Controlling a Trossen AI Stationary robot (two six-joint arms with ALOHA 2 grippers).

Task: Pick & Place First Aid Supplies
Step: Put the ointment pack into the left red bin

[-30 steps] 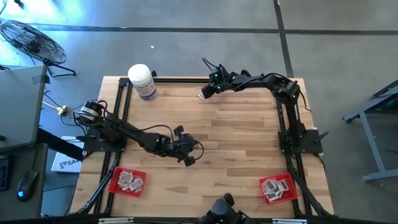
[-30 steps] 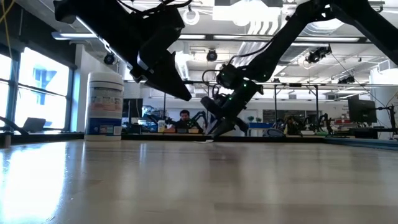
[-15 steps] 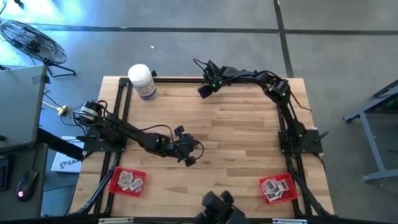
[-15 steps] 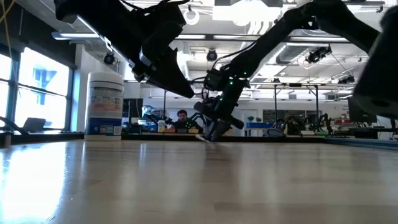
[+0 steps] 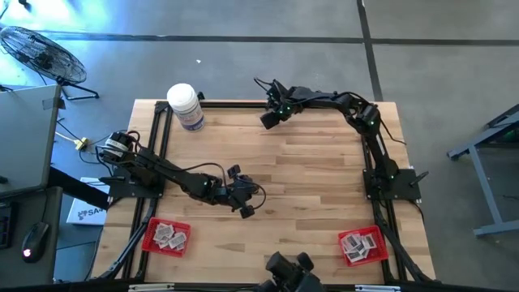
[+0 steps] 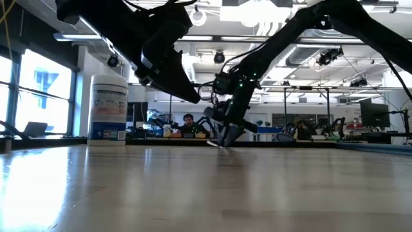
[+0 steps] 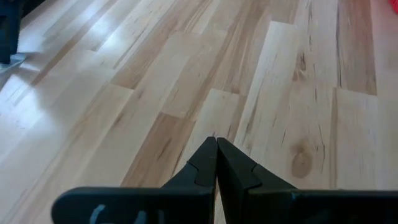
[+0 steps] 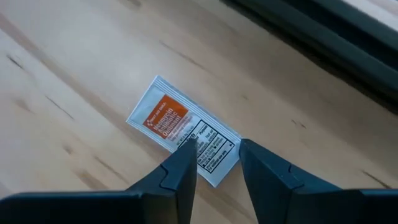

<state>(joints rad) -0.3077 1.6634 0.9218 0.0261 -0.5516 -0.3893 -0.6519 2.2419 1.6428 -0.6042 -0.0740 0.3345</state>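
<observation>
hovering our right gripper (image 8: pixel 214 163), jaws parted and empty, over the packet (image 8: pixel 183 129) beside the back rail (image 8: pixel 323 37), we risk skidding it away.

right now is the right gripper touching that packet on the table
Cannot tell. In the right wrist view the right gripper stands open over the packet, its fingertips overlapping the packet's near edge, but no view shows contact or a gap plainly.
</observation>
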